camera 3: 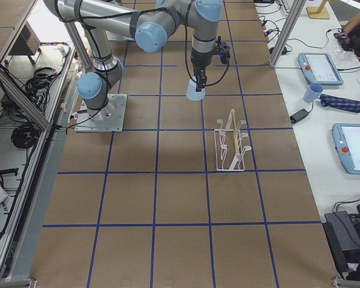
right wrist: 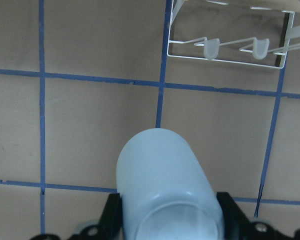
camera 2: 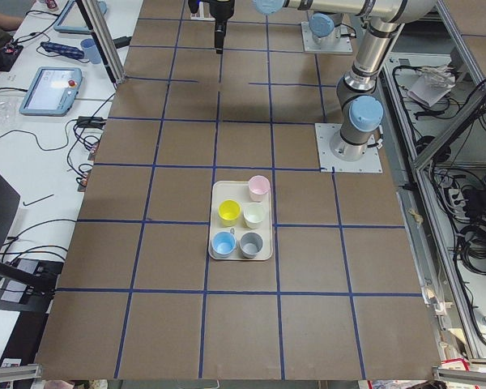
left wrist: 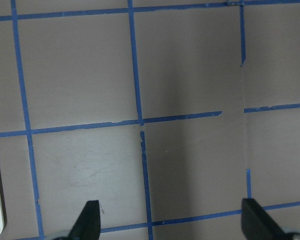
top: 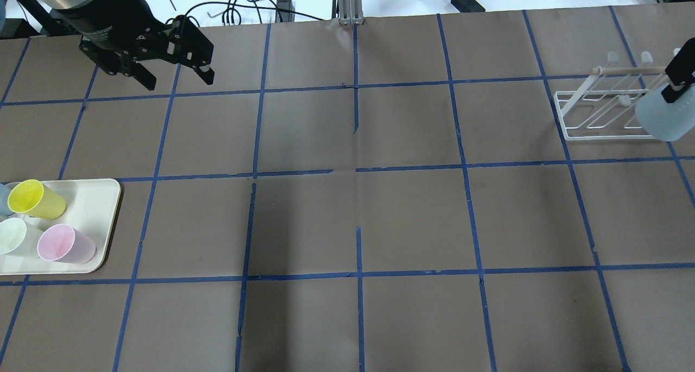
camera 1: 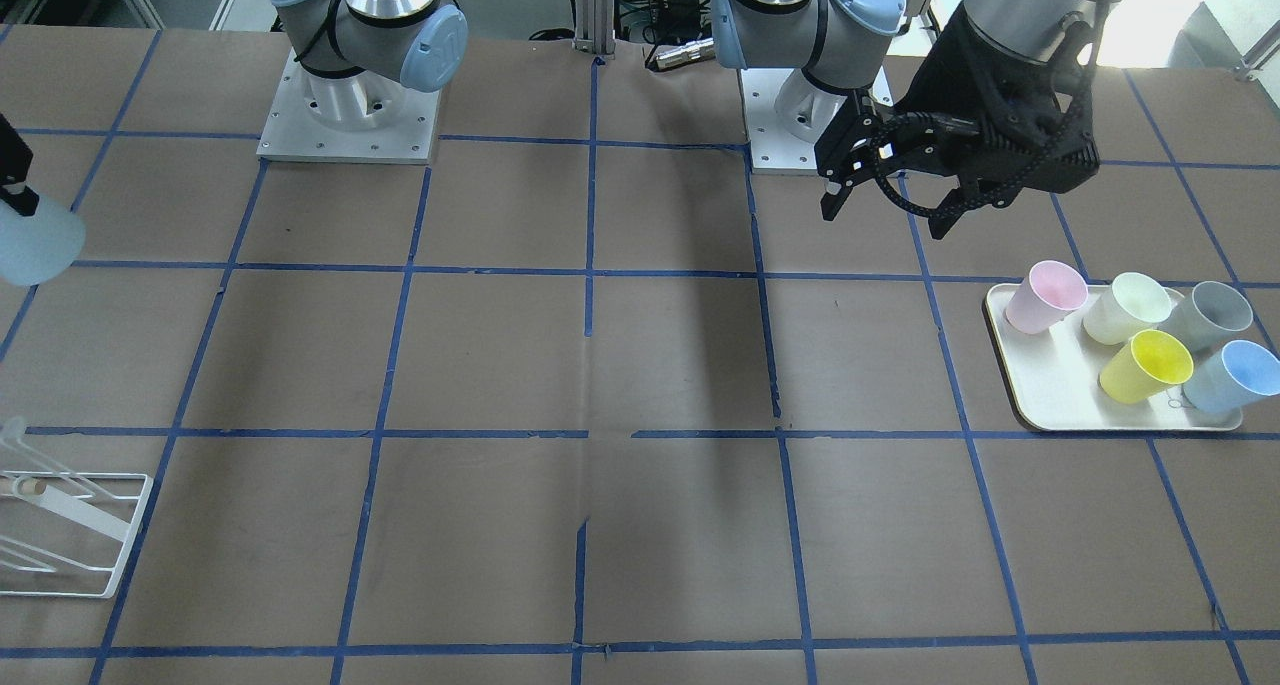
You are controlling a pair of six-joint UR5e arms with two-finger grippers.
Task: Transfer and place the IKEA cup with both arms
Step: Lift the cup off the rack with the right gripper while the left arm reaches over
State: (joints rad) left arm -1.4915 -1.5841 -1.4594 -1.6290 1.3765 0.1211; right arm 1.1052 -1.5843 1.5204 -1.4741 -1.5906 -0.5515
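**gridwatcher:** so where's the cup, and what are your claws doing?

**me:** One IKEA cup [right wrist: 162,175], pinched in my right claw [top: 675,87] and held up off the table [top: 412,220]. It's near the one white rack [top: 602,111] but not touching it, out by the table's right end. My left claw [top: 178,80] is spread wide with nothing in it, hanging over the back left.

**gridwatcher:** and the rest?

**me:** One tray [camera 1: 1060,385] at the left edge with five cups: pink [camera 1: 1045,297], pale green [camera 1: 1127,308], grey-blue [camera 1: 1208,317], yellow [camera 1: 1145,365], blue [camera 1: 1235,377]. Rack and tray are well apart, with the taped grid between them.
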